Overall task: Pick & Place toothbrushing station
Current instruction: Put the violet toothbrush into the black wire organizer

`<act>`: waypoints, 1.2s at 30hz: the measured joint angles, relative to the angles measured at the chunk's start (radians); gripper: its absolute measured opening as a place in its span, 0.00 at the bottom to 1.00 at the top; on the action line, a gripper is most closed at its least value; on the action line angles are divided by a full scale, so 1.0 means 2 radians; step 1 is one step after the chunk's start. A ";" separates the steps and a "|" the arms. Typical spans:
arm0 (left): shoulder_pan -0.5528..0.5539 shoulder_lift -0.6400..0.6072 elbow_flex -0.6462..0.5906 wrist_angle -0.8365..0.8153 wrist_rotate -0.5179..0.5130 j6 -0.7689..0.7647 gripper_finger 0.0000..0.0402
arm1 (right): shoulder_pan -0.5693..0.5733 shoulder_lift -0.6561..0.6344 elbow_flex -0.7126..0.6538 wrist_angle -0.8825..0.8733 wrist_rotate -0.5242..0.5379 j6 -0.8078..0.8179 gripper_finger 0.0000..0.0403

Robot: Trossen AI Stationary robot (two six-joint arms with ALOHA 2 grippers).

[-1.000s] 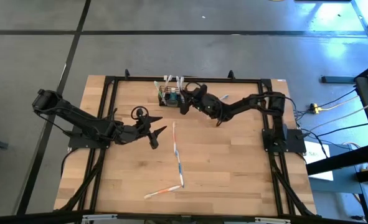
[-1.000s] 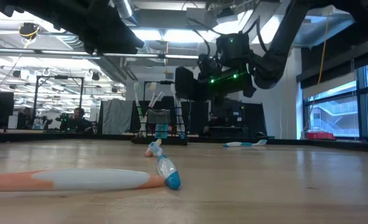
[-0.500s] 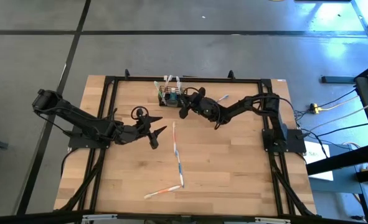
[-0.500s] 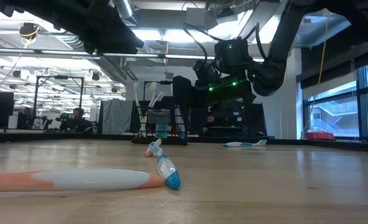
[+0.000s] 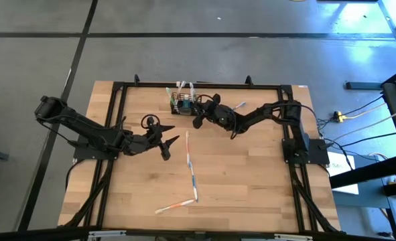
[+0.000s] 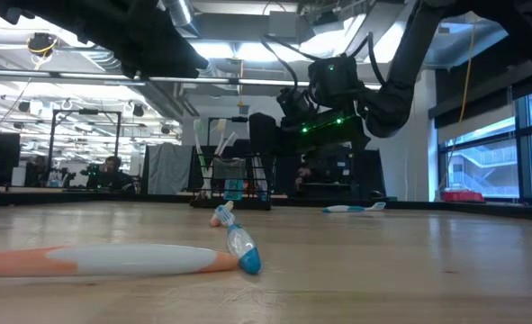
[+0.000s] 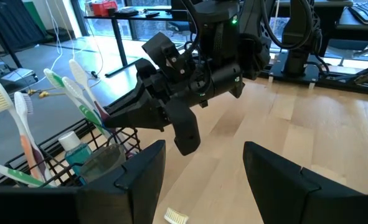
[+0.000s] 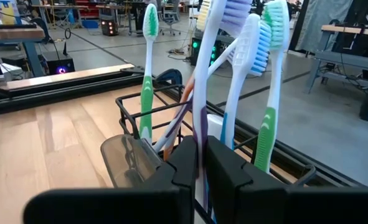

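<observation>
At the far edge of the table (image 5: 251, 194), near its middle, stands the toothbrushing station (image 5: 182, 103), a black wire basket holding several upright toothbrushes (image 8: 149, 68) and a small teal tube (image 7: 76, 148). The right gripper (image 5: 199, 110) sits just beside the basket, its fingers nearly together around a purple toothbrush handle (image 8: 202, 124); whether they actually pinch it cannot be told. The left gripper (image 5: 169, 141) waits nearer the table's middle, jaws spread and empty. Loose toothbrushes (image 5: 191, 167) lie on the wood nearby. To lift the basket well, the right fingers should probably grip the wire rim rather than a brush, then rise straight so nothing tips out.
</observation>
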 joint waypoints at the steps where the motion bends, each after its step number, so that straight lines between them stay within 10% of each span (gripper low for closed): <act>1: 0.000 0.000 0.000 0.000 0.000 0.000 0.53 | 0.000 0.000 0.000 -0.001 0.000 0.000 0.07; 36: 0.000 0.000 0.000 0.000 0.000 0.000 0.53 | 0.009 0.000 0.000 -0.006 0.014 -0.009 0.29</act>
